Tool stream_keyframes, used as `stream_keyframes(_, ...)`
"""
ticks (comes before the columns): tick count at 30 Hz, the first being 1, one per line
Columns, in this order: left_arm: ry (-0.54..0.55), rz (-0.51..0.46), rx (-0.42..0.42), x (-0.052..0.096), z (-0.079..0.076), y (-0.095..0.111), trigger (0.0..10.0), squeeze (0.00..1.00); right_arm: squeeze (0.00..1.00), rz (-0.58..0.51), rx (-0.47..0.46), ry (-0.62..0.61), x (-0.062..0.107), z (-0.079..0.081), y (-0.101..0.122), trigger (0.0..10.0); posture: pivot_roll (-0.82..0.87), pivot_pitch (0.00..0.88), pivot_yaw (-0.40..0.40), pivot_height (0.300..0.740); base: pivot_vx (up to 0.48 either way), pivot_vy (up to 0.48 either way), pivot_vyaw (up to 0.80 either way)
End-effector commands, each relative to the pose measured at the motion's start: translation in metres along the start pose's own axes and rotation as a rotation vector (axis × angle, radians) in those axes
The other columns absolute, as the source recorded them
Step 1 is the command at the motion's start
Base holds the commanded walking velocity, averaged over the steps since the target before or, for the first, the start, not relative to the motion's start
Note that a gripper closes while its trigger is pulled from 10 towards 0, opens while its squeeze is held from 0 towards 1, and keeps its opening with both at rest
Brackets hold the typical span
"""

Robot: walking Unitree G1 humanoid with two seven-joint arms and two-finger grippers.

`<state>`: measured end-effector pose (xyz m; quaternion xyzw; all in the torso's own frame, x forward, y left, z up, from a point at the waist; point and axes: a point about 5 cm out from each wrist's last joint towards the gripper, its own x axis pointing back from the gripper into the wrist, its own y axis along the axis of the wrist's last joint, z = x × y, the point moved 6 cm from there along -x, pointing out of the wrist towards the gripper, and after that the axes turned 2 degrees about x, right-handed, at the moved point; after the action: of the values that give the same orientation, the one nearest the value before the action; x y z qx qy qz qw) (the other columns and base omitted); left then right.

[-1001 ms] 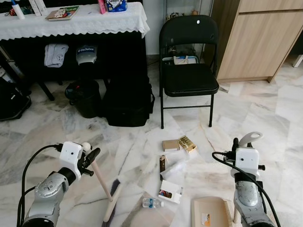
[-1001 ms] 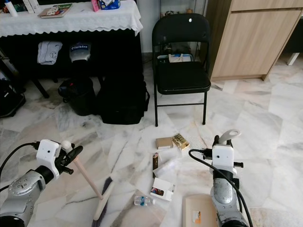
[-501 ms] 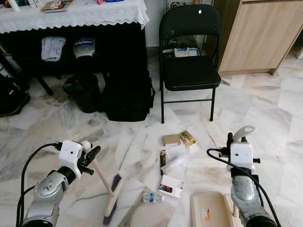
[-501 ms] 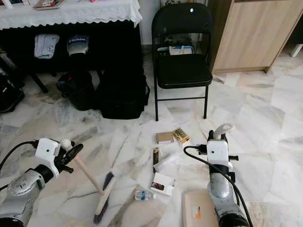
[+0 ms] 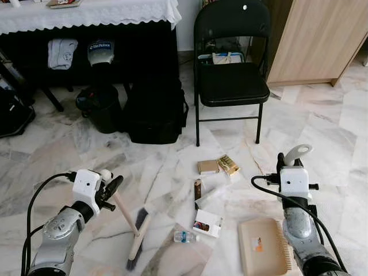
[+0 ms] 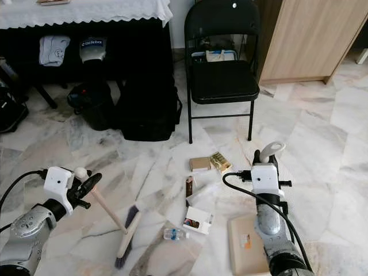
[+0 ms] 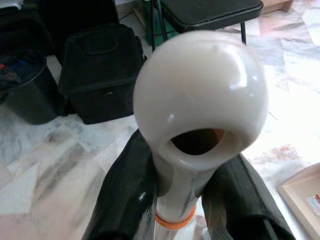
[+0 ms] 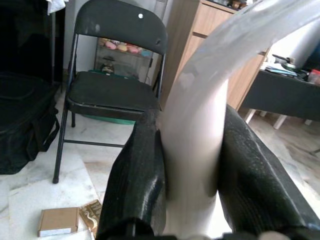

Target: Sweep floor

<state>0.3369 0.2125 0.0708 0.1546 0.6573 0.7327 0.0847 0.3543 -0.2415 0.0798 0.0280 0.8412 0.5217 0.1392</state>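
Observation:
My left gripper (image 5: 109, 190) is shut on the pale handle of a small broom (image 5: 127, 215), whose dark bristles (image 5: 137, 238) rest on the marble floor. The handle's rounded knob (image 7: 200, 100) sits between the black fingers (image 7: 125, 195) in the left wrist view. My right gripper (image 5: 282, 163) is shut on the white curved handle (image 8: 200, 125) of a beige dustpan (image 5: 261, 253) lying flat on the floor at the lower right. Litter lies between them: a small plastic bottle (image 5: 184, 236), a white box (image 5: 207, 222), two small cartons (image 5: 218, 167), a dark bar (image 5: 197, 189).
A black folding chair (image 5: 230, 75) stands ahead, a black bag (image 5: 155, 115) and a dark bin (image 5: 100, 112) to its left under a table with a white cloth (image 5: 92, 11). A wooden cabinet (image 5: 316, 40) is at the right.
The camera has moved forward and down a little. The dustpan has slid to the right and forward on the floor. The broom head has stayed about where it was.

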Motion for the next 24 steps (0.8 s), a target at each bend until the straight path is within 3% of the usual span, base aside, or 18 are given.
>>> stream_keyframes(1,-0.008,0.049,0.035,0.007,-0.003,-0.014,10.0,0.00,0.00,0.023,0.010,0.008,0.004,0.002,-0.007,10.0,0.06,0.183,0.066,0.740,0.000,0.000,0.00)
stream_keyframes(3,-0.009,0.049,0.035,0.007,-0.003,-0.013,10.0,0.00,0.00,0.032,0.011,0.008,0.005,0.002,-0.008,10.0,0.06,0.183,0.066,0.740,0.000,0.000,0.00)
stream_keyframes(11,-0.018,0.056,0.035,0.010,-0.004,-0.013,10.0,0.00,0.00,0.223,-0.007,0.028,0.036,0.012,-0.050,10.0,0.08,0.201,0.073,0.740,0.000,0.000,0.00)
stream_keyframes(24,-0.055,0.126,0.043,0.013,-0.010,-0.025,10.0,0.00,0.00,0.325,-0.109,-0.026,0.046,0.009,-0.066,10.0,0.07,0.192,0.067,0.740,0.000,0.000,0.00)
